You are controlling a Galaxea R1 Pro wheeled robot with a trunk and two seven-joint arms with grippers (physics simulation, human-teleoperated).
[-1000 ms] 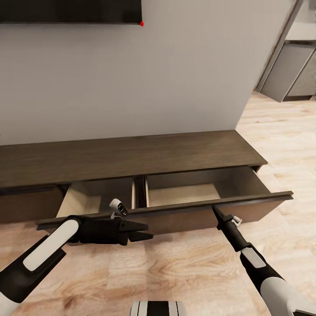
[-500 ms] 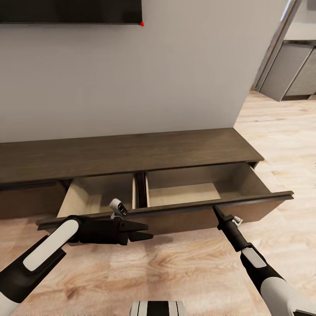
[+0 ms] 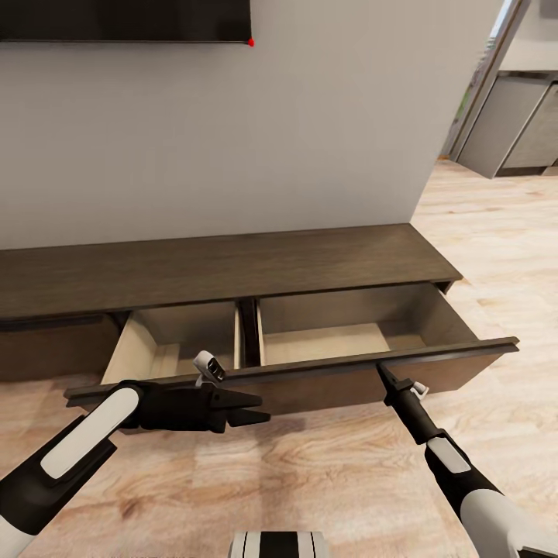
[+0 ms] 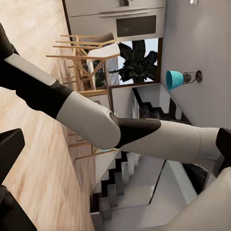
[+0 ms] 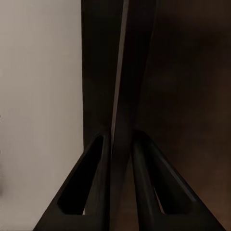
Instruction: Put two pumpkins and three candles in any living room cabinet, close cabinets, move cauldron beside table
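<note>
cabinet [image 3: 232, 271] along wall, drawer [image 3: 325, 341] pulled out, nothing in it | my right gripper [image 3: 381, 373] pinched shut at drawer front [image 3: 434, 370] top edge | my left gripper [image 3: 260, 409] jaws slightly apart, nothing held, before the front

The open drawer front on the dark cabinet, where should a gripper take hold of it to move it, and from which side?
Grip the drawer front by its thin top edge, coming from the room side above: it has no handle, and that lip stands exposed. The right gripper sits there, fingers nearly together around it.
</note>
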